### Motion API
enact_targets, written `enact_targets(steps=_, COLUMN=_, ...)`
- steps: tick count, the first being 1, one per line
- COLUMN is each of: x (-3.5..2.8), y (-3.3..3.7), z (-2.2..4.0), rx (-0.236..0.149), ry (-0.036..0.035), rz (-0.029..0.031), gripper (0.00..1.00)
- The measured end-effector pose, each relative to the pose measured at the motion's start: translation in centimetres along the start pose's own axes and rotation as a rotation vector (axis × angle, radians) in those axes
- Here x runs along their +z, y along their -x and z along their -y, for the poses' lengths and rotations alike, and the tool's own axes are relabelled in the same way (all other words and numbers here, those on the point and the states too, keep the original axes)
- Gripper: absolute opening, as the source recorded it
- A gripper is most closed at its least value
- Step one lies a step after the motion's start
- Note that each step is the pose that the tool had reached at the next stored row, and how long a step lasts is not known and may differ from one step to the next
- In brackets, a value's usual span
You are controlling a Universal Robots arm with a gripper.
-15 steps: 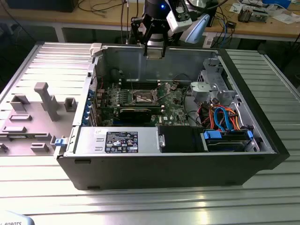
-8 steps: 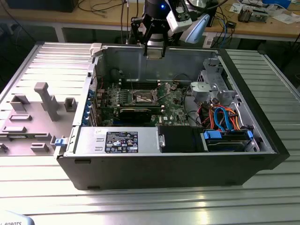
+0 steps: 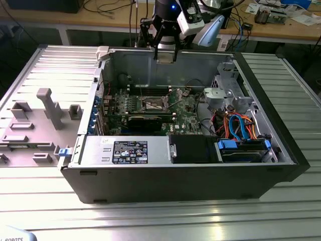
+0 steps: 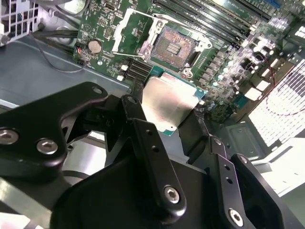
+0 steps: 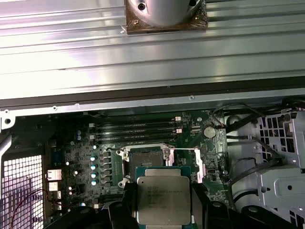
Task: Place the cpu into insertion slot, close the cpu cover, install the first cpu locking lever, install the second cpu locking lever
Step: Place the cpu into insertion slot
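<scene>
A ribbed metal table (image 3: 150, 221) carries one open computer case (image 3: 200, 175), and a grey fixture tray (image 3: 40, 120) lies on it toward the exterior view's left. One green motherboard (image 3: 183, 108) lies on the case floor.

The one gripper (image 3: 165, 55) hangs at the top centre of the exterior view, above the case's rear wall. That view takes in the whole case, but the chip is little more than a pale patch there.

In both wrist views the gripper (image 4: 169, 114) (image 5: 164, 207) has its two black fingers (image 4: 143, 129) clamped on opposite edges of the single cpu (image 4: 169, 102) (image 5: 164, 200). The cpu is held silvery side up above the board and well apart from the insertion slot (image 4: 174, 47) (image 5: 143, 160).

The slot's dark centre lies bare. Just beside it the one cpu cover (image 4: 153, 34) (image 5: 185, 150) is swung open, and one round coin cell (image 5: 208, 131) sits near the cover.
</scene>
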State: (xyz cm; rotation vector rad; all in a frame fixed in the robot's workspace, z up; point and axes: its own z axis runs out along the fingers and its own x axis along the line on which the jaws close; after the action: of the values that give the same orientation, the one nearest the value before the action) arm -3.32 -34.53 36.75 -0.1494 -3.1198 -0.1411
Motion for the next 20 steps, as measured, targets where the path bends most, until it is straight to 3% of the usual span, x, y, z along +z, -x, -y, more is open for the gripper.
enact_targets(steps=2, x=0.0, y=0.0, z=0.0, rx=0.016, ry=0.0002, rz=0.0014, gripper=0.54)
enact_targets(steps=12, x=0.0, y=0.0, z=0.0, rx=0.018, ry=0.0004, rz=0.0016, gripper=0.54)
enact_targets(steps=20, x=0.0, y=-0.03, z=0.0, rx=0.042, ry=0.0008, rz=0.0038, gripper=0.54)
